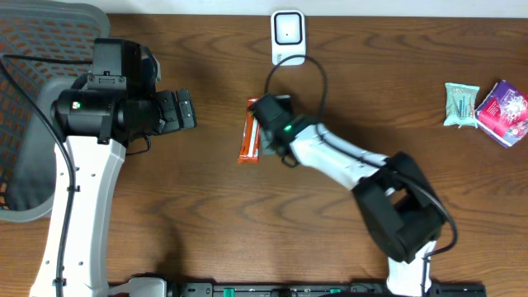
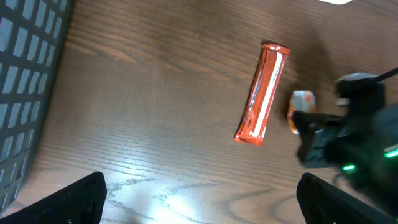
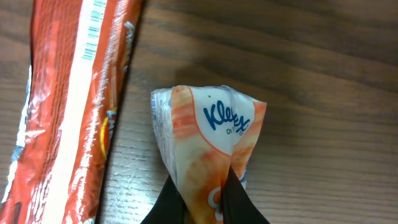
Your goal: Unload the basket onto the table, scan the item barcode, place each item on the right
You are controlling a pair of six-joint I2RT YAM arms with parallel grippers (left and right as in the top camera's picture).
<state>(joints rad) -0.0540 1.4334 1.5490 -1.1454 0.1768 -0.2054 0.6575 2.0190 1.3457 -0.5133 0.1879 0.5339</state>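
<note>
My right gripper (image 3: 205, 200) is shut on a small orange-and-white Kleenex tissue pack (image 3: 208, 140), its black fingers (image 3: 169, 202) pinching the pack's lower end just above the wood. In the left wrist view the pack (image 2: 302, 101) shows at the tip of the right arm. Beside it, to the left, an orange-red snack bar (image 1: 249, 136) lies flat on the table, a barcode (image 3: 93, 28) printed on its white seam. The white scanner (image 1: 288, 35) stands at the table's far edge, behind the right gripper (image 1: 264, 115). My left gripper (image 1: 183, 110) hangs wide open at the left, holding nothing (image 2: 200, 200).
A green packet (image 1: 460, 104) and a purple packet (image 1: 504, 112) lie at the far right. A grey plastic basket (image 1: 33, 99) stands at the table's left side. A black cable (image 1: 318, 74) loops along the right arm.
</note>
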